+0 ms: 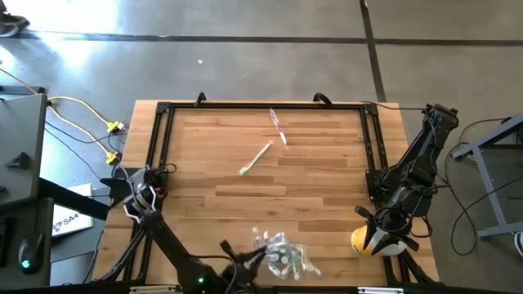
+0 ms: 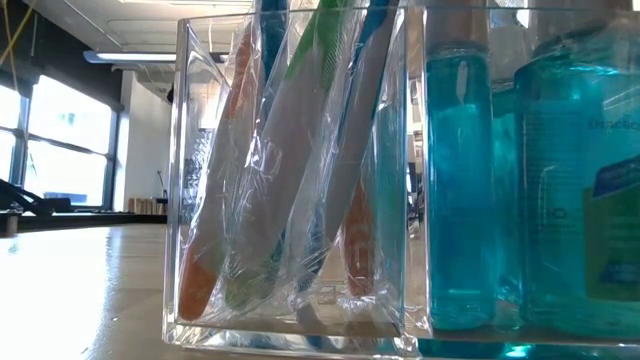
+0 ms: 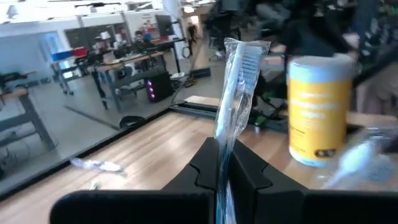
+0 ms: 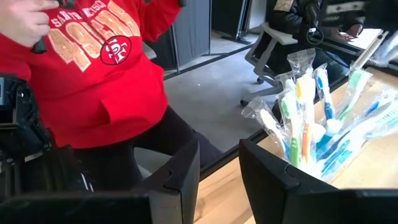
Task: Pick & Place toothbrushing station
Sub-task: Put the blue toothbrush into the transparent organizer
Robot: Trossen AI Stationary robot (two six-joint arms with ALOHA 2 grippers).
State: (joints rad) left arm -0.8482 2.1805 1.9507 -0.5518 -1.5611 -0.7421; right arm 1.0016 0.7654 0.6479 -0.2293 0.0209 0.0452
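Toothbrush [image 3: 235,93] in clear wrap stands pinched upright in my left gripper [image 3: 222,177], near the yellow-labelled bottle [image 3: 319,112] at the table's front edge. My right gripper [image 4: 219,163] waits beside the holder [image 4: 311,124] of wrapped brushes, fingers parted and gripping nothing.

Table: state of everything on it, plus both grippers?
Left gripper: shut on held brush, which stands upright in its wrapper.
Right gripper: open, empty.
Holder: upright, packed with wrapped brushes.
Mouthwash: upright, beside the holder.
Yellow bottle: upright on the table.
Green brush: lying flat, mid-table.
Wrapped brush: lying flat, apart from the green one.
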